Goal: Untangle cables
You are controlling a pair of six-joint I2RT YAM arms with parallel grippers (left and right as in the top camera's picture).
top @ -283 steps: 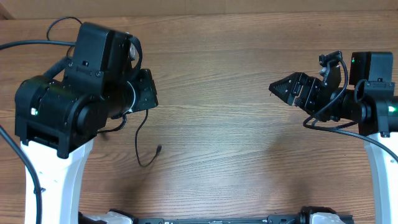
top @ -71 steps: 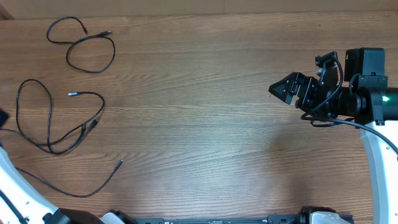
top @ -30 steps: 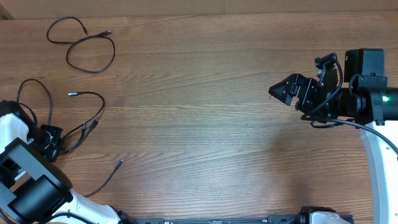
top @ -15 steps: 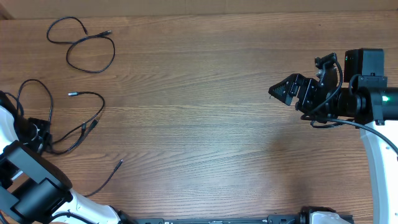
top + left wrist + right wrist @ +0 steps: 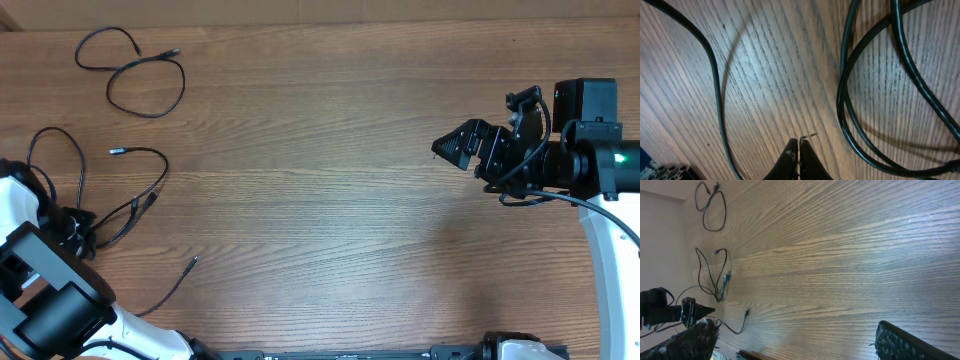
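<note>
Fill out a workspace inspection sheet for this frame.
Surface: wood-grain table, no spills seen.
Job's things: looped cable in the far left corner, lying apart; other cables below it, crossing one another.
Clutter: nothing seen.
Grippers: left pincer shut on nothing, tips near the wood beside a cable; right pincer open, far from the cables.
Cables: arm wiring hangs at the right arm.
Surroundings: pale wall past the table edge.

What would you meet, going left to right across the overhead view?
Thin black cables → bare wooden table → open right gripper → right arm.
</note>
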